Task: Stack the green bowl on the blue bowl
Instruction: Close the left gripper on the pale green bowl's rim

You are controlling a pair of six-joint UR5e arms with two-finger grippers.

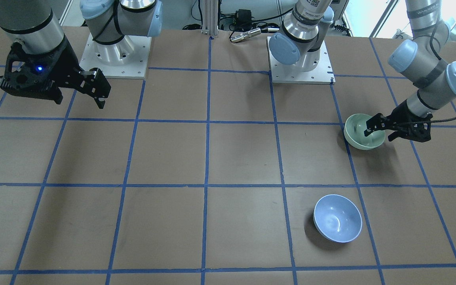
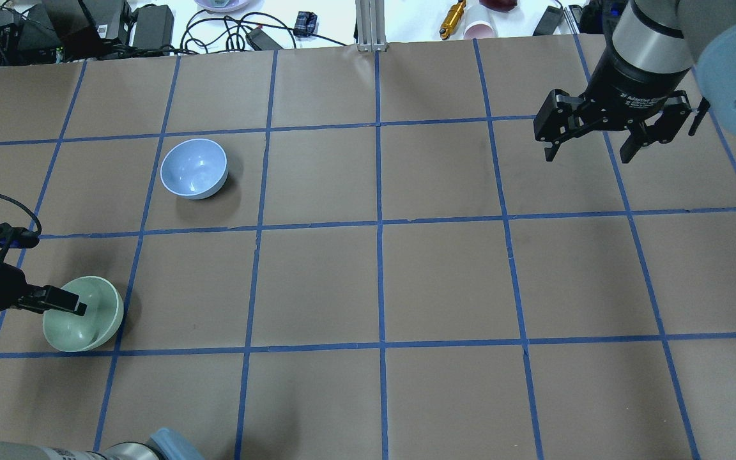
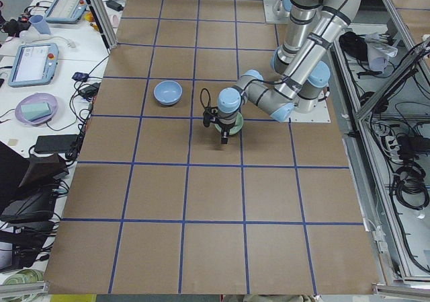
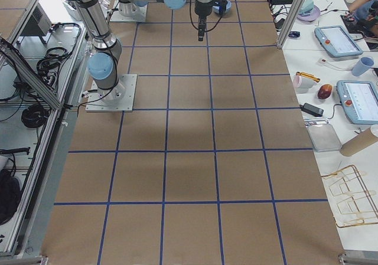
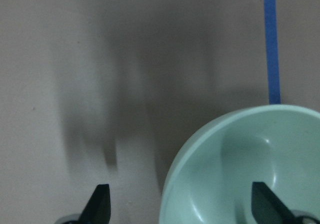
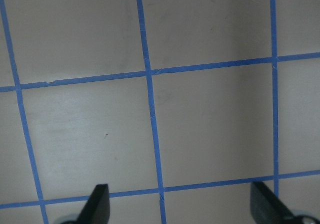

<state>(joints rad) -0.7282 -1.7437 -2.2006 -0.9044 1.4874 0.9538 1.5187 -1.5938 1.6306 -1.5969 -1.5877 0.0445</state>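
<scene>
In the left wrist view the green bowl (image 5: 235, 164) is cut off by the lower and right edges. Of the left gripper (image 5: 182, 208) only two dark fingertips (image 5: 100, 204) are shown, and the shadows on the table (image 5: 60, 59) are blurred. In the front-facing view the bowl's side toward the table's left end is covered by that gripper. In the left side view the bowl is almost wholly hidden behind it. In the right side view the green bowl at the table's far end cannot be made out. Of the right gripper (image 6: 182, 208) only the fingertips are seen.
</scene>
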